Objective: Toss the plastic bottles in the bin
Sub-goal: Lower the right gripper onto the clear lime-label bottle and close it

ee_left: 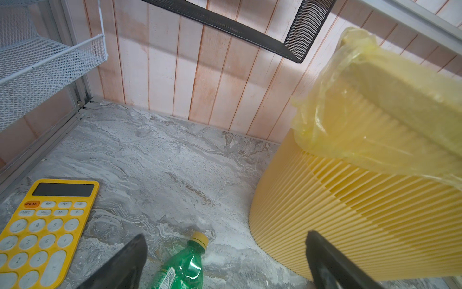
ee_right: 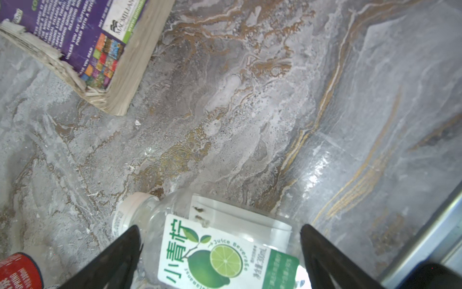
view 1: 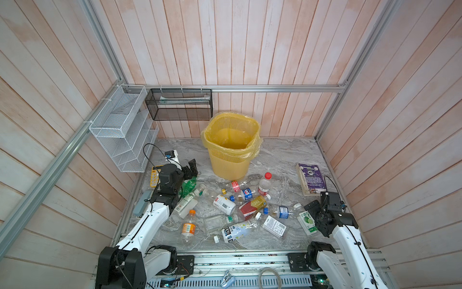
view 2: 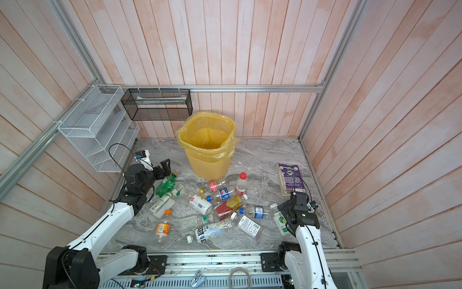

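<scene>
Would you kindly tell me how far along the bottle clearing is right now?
Done: nothing visible; no bottle shows inside the bin. In hand: nothing gripped; the right gripper straddles the lime-label bottle with open jaws, and the left gripper hangs open near the green bottle. Left: roughly a dozen plastic bottles on the table.

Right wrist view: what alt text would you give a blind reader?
A clear lime juice bottle lies on its side between the open jaws of the right gripper. Beyond it are grey marbled tabletop and the corner of a worn purple book.
</scene>
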### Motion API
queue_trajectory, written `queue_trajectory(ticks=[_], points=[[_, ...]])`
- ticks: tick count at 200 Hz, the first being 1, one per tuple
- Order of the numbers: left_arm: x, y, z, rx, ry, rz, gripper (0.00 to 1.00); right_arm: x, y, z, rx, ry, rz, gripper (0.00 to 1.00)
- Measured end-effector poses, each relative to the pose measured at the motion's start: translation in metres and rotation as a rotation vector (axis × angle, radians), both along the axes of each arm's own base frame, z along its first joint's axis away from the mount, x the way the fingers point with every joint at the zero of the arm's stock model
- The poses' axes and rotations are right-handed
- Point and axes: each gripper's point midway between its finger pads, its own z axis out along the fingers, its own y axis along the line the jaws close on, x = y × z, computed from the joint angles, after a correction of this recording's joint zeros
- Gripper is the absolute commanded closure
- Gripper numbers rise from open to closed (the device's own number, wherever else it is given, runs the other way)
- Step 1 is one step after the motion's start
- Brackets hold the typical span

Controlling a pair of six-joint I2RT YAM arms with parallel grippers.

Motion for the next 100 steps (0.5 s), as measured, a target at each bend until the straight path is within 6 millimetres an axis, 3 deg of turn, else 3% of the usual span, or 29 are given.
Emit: queue_trajectory(ticks=[22, 100], points=[[0.000, -0.002, 0.000, -0.003, 0.001, -0.010, 0.00, -0.003, 0.012, -0.020, 0.073, 0.013, 0.011, 0.00], [-0.001, -0.003, -0.003, -0.028, 0.014, -0.009, 0.00, 0.050, 0.045, -0.018, 0.276, -0.174, 0.093, 0.02]])
